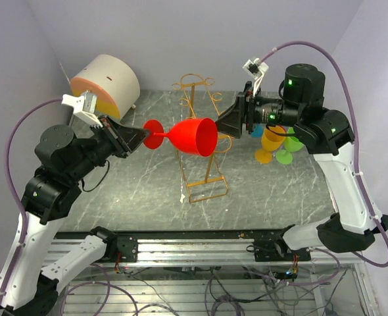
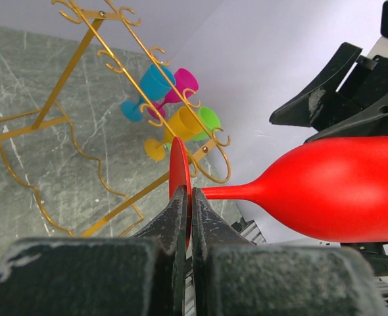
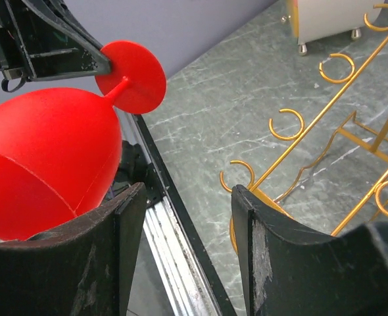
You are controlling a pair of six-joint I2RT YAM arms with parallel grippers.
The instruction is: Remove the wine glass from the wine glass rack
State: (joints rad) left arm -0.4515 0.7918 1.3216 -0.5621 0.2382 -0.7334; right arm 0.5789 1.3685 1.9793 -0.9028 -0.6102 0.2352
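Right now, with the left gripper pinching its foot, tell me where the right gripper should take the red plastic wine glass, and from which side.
Probably the bowl of the red wine glass, coming from its open mouth side, where the right gripper stands open. The glass lies level, the left gripper holds the foot, and the stem is thin.

The wine glass, pinched by its foot in the left hand, looks like smooth, matt red plastic, with a faint seam down the bowl. Both hands are matt black; the right hand has fingers scuffed whitish along their edges. Beyond the left hand, the wine glass rack is thin golden wire with a metallic shine. Below both hands, the table has a grey-green marbled finish, smooth with a dull sheen. The small coloured glasses behind the right hand look like plastic.
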